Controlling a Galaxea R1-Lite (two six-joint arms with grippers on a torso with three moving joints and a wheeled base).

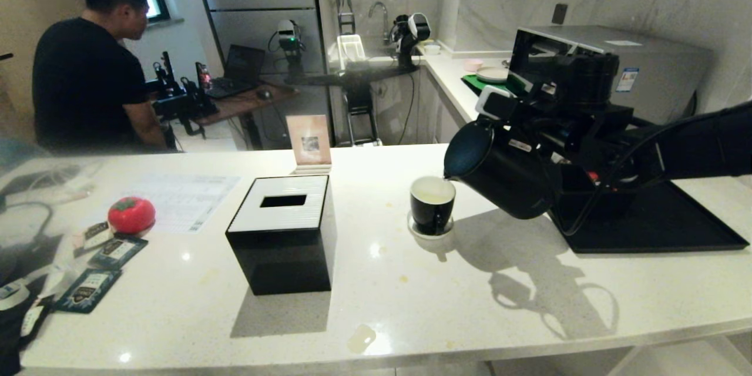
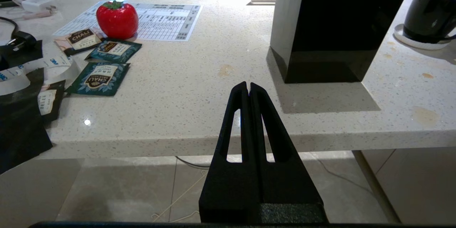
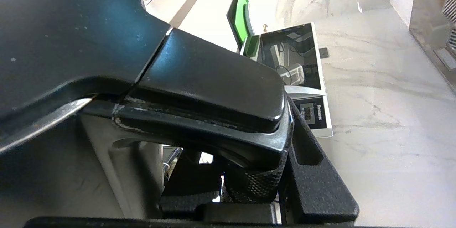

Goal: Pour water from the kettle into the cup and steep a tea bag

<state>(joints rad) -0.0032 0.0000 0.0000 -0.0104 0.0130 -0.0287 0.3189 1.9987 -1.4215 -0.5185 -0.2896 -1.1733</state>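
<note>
The matte black kettle point(image 1: 505, 179) hangs tilted over the counter, its spout at the rim of the cup point(image 1: 432, 204). The cup is black outside and white inside, holds pale liquid, and stands on a small white saucer point(image 1: 430, 235). My right gripper point(image 1: 561, 144) is shut on the kettle's loop handle point(image 3: 213, 89), one finger on each side of it point(image 3: 245, 171). My left gripper point(image 2: 248, 86) is shut and empty, parked low in front of the counter's near edge; the cup point(image 2: 431, 14) shows at the far right of its view. Tea bags in their packets show on the counter at the left.
A black tissue box point(image 1: 282, 235) stands left of the cup. Further left lie a red tomato-shaped thing point(image 1: 131, 214), teal labelled packets point(image 1: 111, 252) and a printed sheet point(image 1: 182, 200). A black tray point(image 1: 658, 229) sits under my right arm. A person point(image 1: 88, 64) stands behind the counter.
</note>
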